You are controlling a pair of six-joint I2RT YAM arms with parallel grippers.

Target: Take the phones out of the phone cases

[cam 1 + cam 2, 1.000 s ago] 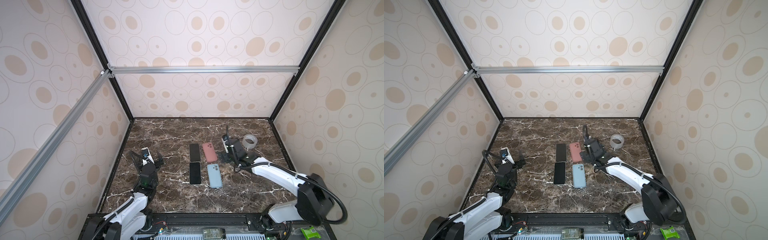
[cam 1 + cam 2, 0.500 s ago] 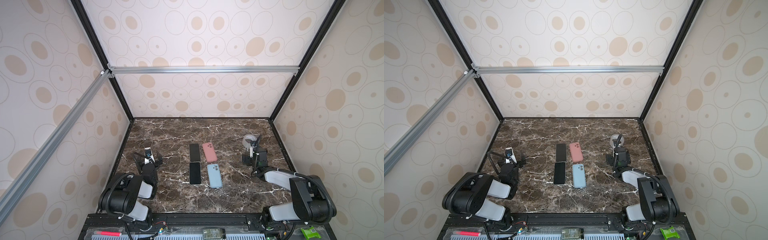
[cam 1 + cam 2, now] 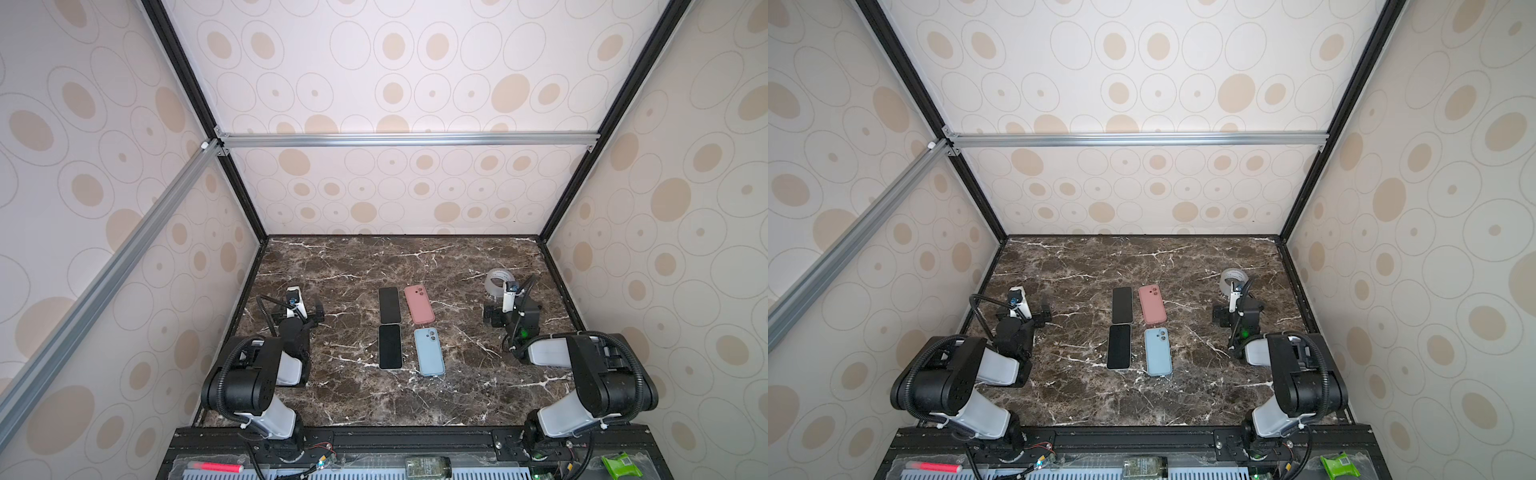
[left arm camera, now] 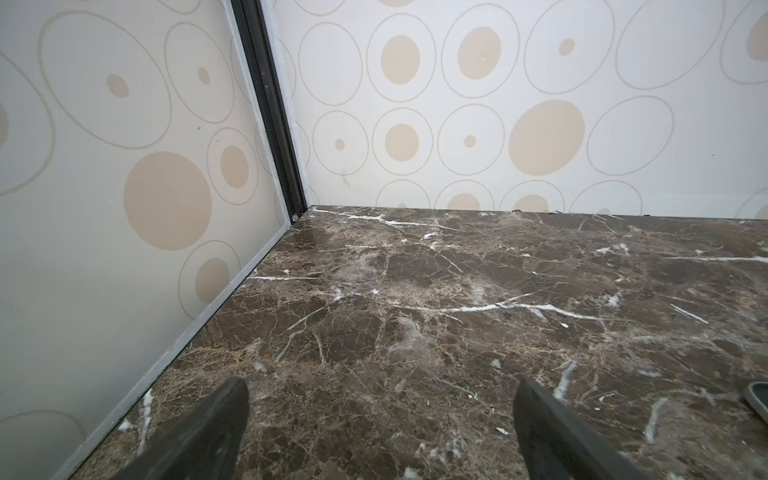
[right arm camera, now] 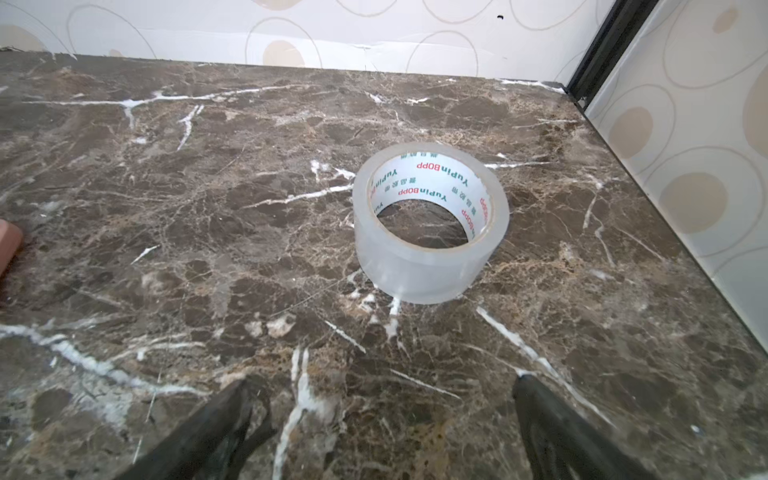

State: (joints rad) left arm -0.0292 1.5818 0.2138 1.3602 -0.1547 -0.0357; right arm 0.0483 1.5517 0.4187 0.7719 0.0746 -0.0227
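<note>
Both arms are sitting low at the flanks, and the thing to watch is the salmon-pink rounded silicone phone case (image 3: 419,305). It is lying flat mid-bench, camera cut-out up, long axis running front to back. The right claw (image 3: 512,309) is hovering well apart from that case on one side, jaws spread wide and gripping nothing. The left claw (image 3: 296,313) is standing further off on the opposite side, likewise gaping and empty, so the right arm is looking the nearer. It is facing the back wall rather than the case, so I'm judging a sideways swing is needed. A black glass-fronted phone (image 3: 389,304) is lying just beside the pink case on the left claw's side, parallel. A pale-blue phone case (image 3: 429,351) is lying just robotward of it, with a second black phone (image 3: 390,347) alongside. Whether the pink case is carrying a phone, I cannot tell. A clear roll of packing tape (image 5: 415,266) is sitting beyond the right claw from the pink case. Nothing is blocking the dark marbled bench (image 3: 415,257) between them.
</note>
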